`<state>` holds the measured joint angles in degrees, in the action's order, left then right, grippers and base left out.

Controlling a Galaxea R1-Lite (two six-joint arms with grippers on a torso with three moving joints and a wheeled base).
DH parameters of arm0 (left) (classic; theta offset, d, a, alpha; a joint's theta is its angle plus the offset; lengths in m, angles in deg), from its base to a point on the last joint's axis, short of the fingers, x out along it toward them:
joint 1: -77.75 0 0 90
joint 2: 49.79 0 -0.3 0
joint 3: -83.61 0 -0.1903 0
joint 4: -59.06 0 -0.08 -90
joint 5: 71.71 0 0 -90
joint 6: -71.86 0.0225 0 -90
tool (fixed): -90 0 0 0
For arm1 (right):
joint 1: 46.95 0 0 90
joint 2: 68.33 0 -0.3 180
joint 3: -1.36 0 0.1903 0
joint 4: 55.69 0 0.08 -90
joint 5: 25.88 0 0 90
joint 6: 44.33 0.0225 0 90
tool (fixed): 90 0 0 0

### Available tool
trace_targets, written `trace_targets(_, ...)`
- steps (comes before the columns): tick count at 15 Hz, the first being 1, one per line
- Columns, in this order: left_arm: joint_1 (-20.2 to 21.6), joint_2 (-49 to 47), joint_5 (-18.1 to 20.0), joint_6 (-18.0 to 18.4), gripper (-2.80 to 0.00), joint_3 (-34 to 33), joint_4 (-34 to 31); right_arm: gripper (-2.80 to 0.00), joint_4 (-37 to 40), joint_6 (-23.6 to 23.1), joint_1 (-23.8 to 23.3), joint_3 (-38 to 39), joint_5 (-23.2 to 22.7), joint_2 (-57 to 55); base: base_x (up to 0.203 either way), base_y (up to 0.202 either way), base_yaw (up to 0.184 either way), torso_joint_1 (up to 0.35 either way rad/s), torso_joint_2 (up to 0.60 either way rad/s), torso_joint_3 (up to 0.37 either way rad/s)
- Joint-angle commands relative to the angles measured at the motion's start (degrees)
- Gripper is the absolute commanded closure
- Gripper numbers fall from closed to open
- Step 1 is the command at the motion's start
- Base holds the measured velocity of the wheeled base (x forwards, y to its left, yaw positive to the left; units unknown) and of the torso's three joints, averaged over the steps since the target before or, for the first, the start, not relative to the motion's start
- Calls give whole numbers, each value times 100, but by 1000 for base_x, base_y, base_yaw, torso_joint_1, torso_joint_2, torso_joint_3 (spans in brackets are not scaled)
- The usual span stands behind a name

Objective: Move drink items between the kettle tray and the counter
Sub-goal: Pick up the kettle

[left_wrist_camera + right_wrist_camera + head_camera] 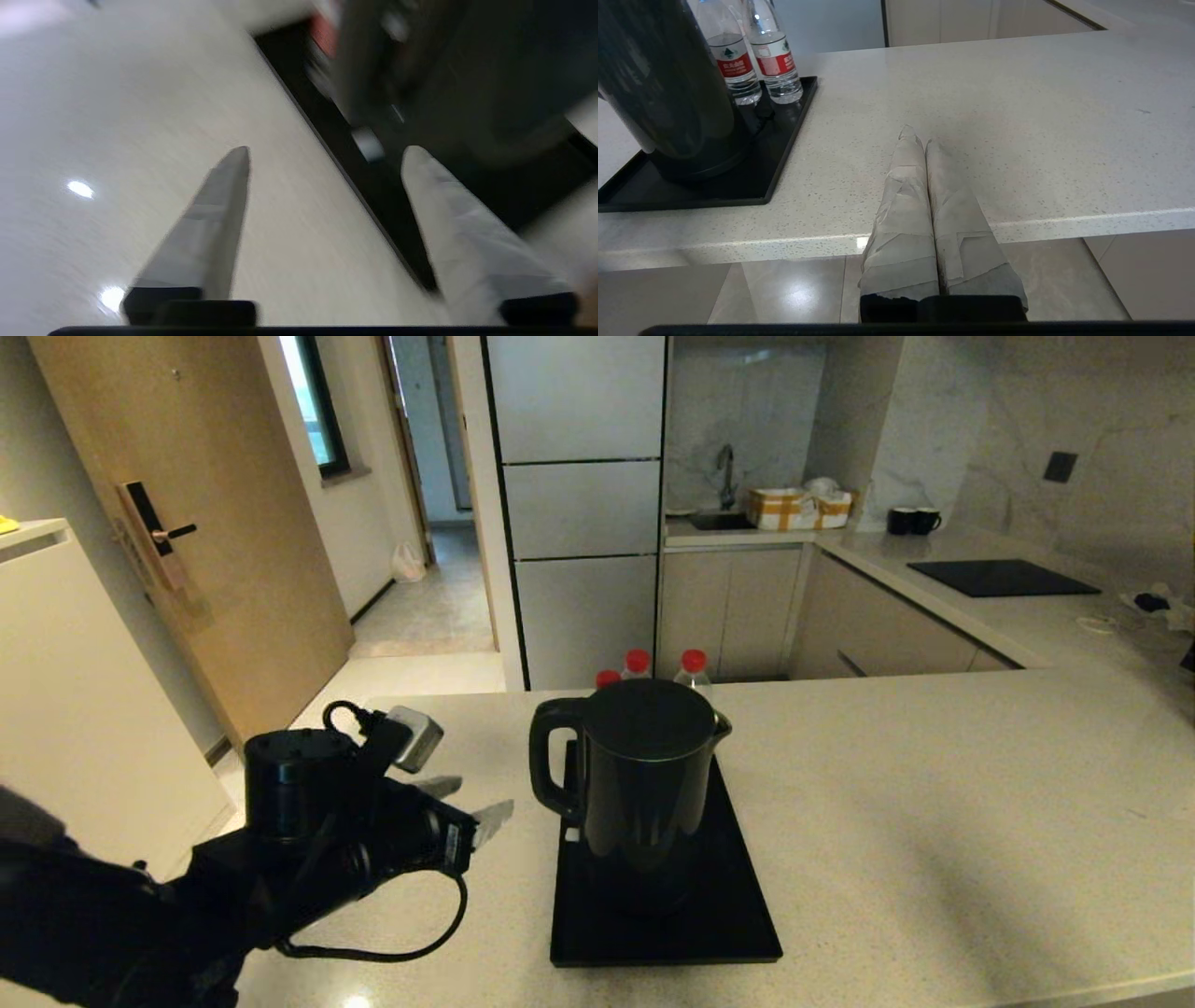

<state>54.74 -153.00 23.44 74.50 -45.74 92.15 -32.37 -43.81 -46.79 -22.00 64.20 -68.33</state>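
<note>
Starting at your left, the left gripper (pixel 471 800) hovers over the counter (pixel 934 803), fingers spread and holding nothing, tips aimed at the kettle's handle side and just short of the tray (pixel 738 924). The kettle (pixel 639 775) is tall, glossy and black, with a loop handle facing left and a flat lid; it stands upright on the thin black low-rimmed tray. Behind it you see three clear bottles (pixel 693 674) with red caps, and the right wrist view shows two of them, with red-and-white labels, standing on the tray's far end. Further right, the right gripper (pixel 919 139) sits at the counter's near edge, fingers pressed together, empty.
</note>
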Motion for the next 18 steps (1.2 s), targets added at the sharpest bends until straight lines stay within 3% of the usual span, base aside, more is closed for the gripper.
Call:
trace_targets(1,-343,-316,-624,0,-280,-8,651,0,5,0,2,0,1,0,0,0,0,0,0,0)
trace_targets(6,-648,-701,-770,-15,-280,327,912,0,4,0,2,0,1,0,0,0,0,0,0,0)
trace_targets(11,-662,-1091,-799,35,-280,486,1338,0,-4,0,2,0,1,0,0,0,0,0,0,0)
trace_targets(15,-671,-1708,-1135,94,-280,1122,1567,0,-4,0,2,0,1,0,0,0,0,0,0,0)
trace_targets(18,-679,-1895,-1165,280,-280,1394,1544,0,-4,0,2,0,1,0,0,0,0,0,0,0)
